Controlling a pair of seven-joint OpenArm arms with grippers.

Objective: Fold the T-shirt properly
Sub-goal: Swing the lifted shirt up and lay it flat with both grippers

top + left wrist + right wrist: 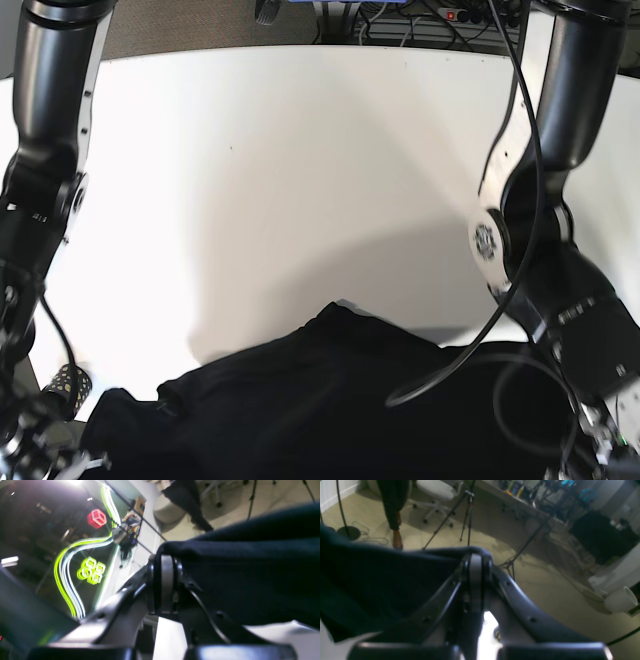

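**Shirt lifted by both grippers — slip is the risk**

Left wrist: the left gripper (167, 580) is seen pinching the dark T-shirt (250, 575), which drapes away to one side.

Right wrist: the right gripper (475, 580) is clamped on an edge likewise.

Base: the cloth is held up in the air above the white bench (300, 150). If one pinch loosens, the fold could be skewed.

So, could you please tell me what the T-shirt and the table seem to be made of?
T-shirt: looks like a soft knit fabric, black or very dark navy, matte; it drapes and creases where the left gripper and right gripper pinch it. The exact fibre cannot be told.
Table: a smooth white hard surface, perhaps laminate or painted board; it shows even shadows and no grain.
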